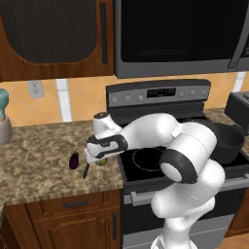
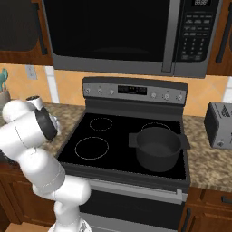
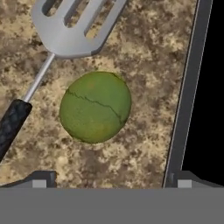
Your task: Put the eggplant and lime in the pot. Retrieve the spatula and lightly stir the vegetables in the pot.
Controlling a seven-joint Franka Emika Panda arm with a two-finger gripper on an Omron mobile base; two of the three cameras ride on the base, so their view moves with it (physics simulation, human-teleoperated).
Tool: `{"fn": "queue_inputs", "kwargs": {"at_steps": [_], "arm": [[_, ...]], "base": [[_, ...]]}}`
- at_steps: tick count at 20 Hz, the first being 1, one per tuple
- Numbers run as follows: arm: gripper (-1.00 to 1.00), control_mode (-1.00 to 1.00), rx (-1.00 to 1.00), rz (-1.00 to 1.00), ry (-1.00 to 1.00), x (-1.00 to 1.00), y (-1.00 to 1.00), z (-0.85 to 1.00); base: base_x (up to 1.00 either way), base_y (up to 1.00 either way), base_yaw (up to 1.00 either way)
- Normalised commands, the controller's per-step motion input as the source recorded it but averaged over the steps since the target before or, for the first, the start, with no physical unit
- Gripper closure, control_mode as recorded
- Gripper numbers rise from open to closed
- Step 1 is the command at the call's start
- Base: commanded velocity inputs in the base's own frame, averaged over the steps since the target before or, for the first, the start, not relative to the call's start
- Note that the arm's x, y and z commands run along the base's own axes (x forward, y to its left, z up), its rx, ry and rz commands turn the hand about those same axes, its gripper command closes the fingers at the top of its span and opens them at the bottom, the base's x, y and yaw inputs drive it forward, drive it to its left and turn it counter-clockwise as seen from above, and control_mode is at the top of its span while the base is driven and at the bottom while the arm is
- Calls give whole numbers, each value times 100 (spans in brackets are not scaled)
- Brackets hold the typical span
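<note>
The yellow-green lime [image 3: 95, 107] lies on the speckled counter, just ahead of my open gripper [image 3: 111, 180], whose fingertips [image 3: 41, 179] stand wide apart without touching it. Beside the lime is the spatula, its slotted silver head [image 3: 72, 24] running into a black handle [image 3: 13, 124]. From the left base view my gripper [image 1: 99, 158] hovers low near the lime [image 1: 102, 162], with the spatula handle [image 1: 86, 170] and the dark purple eggplant [image 1: 74, 160] just to its left. The dark pot [image 2: 158, 147] stands empty on the stove's right front burner, far from the hand.
The stove's metal edge [image 3: 188, 87] runs close beside the lime. The black cooktop [image 2: 104, 145] has bare burners left of the pot. A toaster [image 2: 219, 124] sits on the right counter, a jar with a teal utensil [image 1: 4, 121] at far left. The microwave [image 2: 118, 36] hangs overhead.
</note>
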Motion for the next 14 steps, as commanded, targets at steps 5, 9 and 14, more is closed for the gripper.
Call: {"fn": "queue_inputs", "kwargs": {"at_steps": [5, 9, 14], "arm": [[-100, -100, 0, 0, 3, 32, 12, -38], [-100, -100, 0, 0, 3, 39, 29, -26], [-100, -100, 0, 0, 0, 35, 17, -14]], "base": [[0, 0, 0], [0, 0, 0], [0, 0, 0]]}}
